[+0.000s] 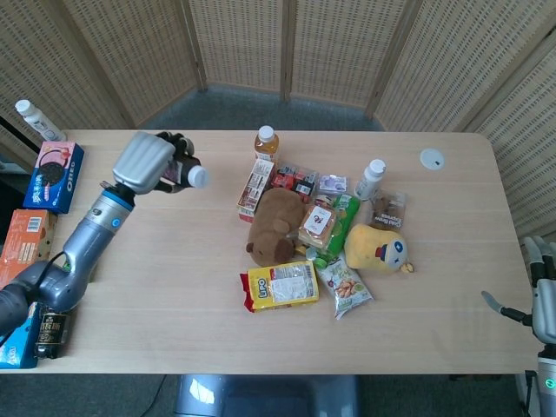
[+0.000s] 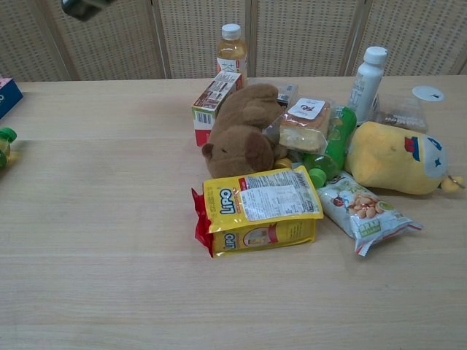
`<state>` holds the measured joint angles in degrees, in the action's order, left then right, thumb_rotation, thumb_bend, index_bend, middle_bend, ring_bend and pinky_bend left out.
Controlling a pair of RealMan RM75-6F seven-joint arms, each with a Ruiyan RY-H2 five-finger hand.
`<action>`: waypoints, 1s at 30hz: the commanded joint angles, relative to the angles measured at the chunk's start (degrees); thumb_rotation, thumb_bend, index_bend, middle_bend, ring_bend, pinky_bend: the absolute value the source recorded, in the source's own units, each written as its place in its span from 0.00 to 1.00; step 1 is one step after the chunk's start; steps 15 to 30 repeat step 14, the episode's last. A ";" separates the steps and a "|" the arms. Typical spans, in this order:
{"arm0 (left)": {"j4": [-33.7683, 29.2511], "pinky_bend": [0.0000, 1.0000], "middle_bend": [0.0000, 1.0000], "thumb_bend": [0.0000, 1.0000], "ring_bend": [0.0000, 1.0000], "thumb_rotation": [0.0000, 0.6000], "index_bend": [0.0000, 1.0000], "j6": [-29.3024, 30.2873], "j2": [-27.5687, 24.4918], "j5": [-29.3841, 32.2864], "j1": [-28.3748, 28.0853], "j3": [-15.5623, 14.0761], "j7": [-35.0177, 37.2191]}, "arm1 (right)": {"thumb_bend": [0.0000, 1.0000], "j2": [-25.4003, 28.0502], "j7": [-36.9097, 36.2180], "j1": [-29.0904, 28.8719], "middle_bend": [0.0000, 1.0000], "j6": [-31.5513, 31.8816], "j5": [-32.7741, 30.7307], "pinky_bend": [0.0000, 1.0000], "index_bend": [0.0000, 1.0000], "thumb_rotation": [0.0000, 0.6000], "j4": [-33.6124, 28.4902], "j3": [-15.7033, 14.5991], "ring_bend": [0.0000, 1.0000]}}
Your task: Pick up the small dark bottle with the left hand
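Observation:
In the head view my left hand [image 1: 146, 162] is raised above the table's left rear part and grips the small dark bottle [image 1: 180, 171]. The bottle lies sideways in the fingers, its white cap pointing right toward the pile. The chest view shows only a blurred dark edge of the left hand [image 2: 82, 6] at the top left corner. My right hand [image 1: 540, 297] hangs off the table's right front corner, fingers apart and nothing in them.
A pile sits mid-table: brown plush [image 1: 274, 224], yellow snack packet [image 1: 282, 285], juice bottle [image 1: 266, 142], white bottle [image 1: 371, 178], yellow plush [image 1: 380, 248]. An Oreo box [image 1: 54, 176] and other boxes line the left edge, with another dark bottle [image 1: 50, 328] near them.

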<state>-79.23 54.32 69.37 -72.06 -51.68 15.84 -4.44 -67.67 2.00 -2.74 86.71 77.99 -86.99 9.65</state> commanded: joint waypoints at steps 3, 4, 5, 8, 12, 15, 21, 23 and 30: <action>-7.76 0.74 0.78 0.13 0.82 1.00 0.78 2.32 -6.50 4.55 1.78 4.54 -0.75 | 0.00 -0.62 -0.98 0.26 0.04 0.17 0.35 0.00 0.00 0.69 0.83 -0.51 0.03; -8.61 0.74 0.78 0.12 0.82 1.00 0.78 2.44 -7.04 5.02 1.83 5.01 -0.53 | 0.00 -0.68 -1.16 0.36 0.04 0.24 0.38 0.00 0.00 0.68 0.92 -0.59 0.03; -9.58 0.74 0.78 0.12 0.82 1.00 0.78 2.50 -7.69 5.60 1.86 5.49 -0.46 | 0.00 -0.78 -1.44 0.46 0.04 0.31 0.41 0.00 0.00 0.68 1.13 -0.68 0.03; -11.19 0.74 0.78 0.12 0.82 1.00 0.78 2.95 -8.66 6.28 1.84 6.15 -0.95 | 0.00 -0.92 -2.10 0.79 0.04 0.68 0.70 0.00 0.00 0.68 1.53 -0.94 0.03; -12.17 0.74 0.78 0.11 0.82 1.00 0.78 2.89 -8.95 7.13 1.61 6.47 -1.30 | 0.00 -1.03 -2.72 1.14 0.04 0.88 0.65 0.00 0.00 0.68 1.99 -1.11 0.04; -12.30 0.74 0.79 0.11 0.82 1.00 0.78 2.77 -8.82 7.40 1.44 6.40 -1.61 | 0.00 -1.07 -2.89 1.16 0.04 0.80 0.63 0.00 0.00 0.68 2.14 -1.13 0.04; -12.30 0.74 0.79 0.11 0.82 1.00 0.78 2.77 -8.82 7.40 1.44 6.40 -1.61 | 0.00 -1.07 -2.89 1.16 0.04 0.80 0.63 0.00 0.00 0.68 2.14 -1.13 0.04; -12.30 0.74 0.79 0.11 0.82 1.00 0.78 2.77 -8.82 7.40 1.44 6.40 -1.61 | 0.00 -1.07 -2.89 1.16 0.04 0.80 0.63 0.00 0.00 0.68 2.14 -1.13 0.04; -12.30 0.74 0.79 0.11 0.82 1.00 0.78 2.77 -8.82 7.40 1.44 6.40 -1.61 | 0.00 -1.07 -2.89 1.16 0.04 0.80 0.63 0.00 0.00 0.68 2.14 -1.13 0.04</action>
